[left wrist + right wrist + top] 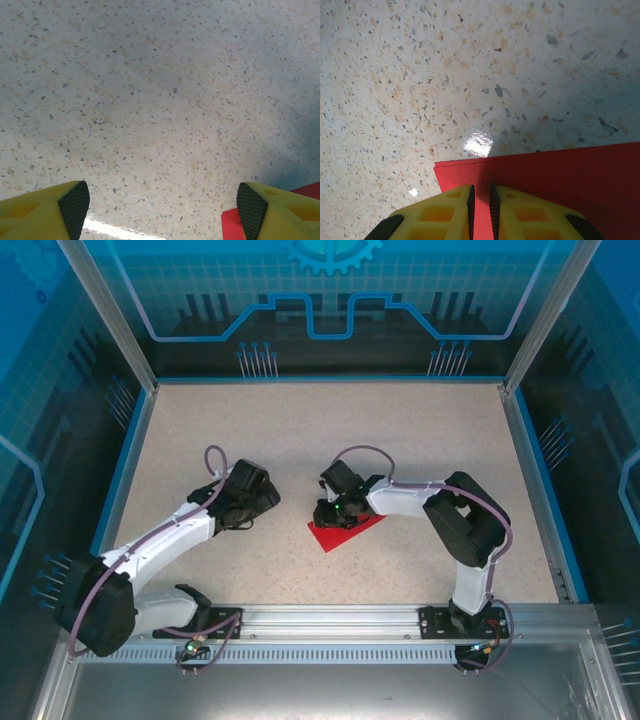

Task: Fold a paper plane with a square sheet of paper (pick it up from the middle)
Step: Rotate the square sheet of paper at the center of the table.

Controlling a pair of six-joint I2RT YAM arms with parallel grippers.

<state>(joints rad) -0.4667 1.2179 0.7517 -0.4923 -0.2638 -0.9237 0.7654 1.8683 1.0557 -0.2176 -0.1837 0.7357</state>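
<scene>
- Right tool (pixel 481 210) is narrow, nearly closed, with its tips on the red paper sheet (pixel 570 185) at its edge.
- Left tool (pixel 160 215) is wide, over bare tabletop (pixel 150 100) just left of the sheet.

Open tabletop beyond the paper, crowded close around it

The flat bright red paper sheet (pixel 352 531) lies on the speckled beige tabletop (pixel 330 430), which is bare beyond it up to the blue see-through back wall (pixel 330 350). The right gripper (pixel 330 516), fingers nearly together, sits over the paper's left end, and its white arm (pixel 410 500) bars the paper's right side. The wide-spread left gripper (pixel 268 498) stands just left of the paper, with a narrow lane between them. An aluminium rail (pixel 330 618) bounds the near side.
</scene>
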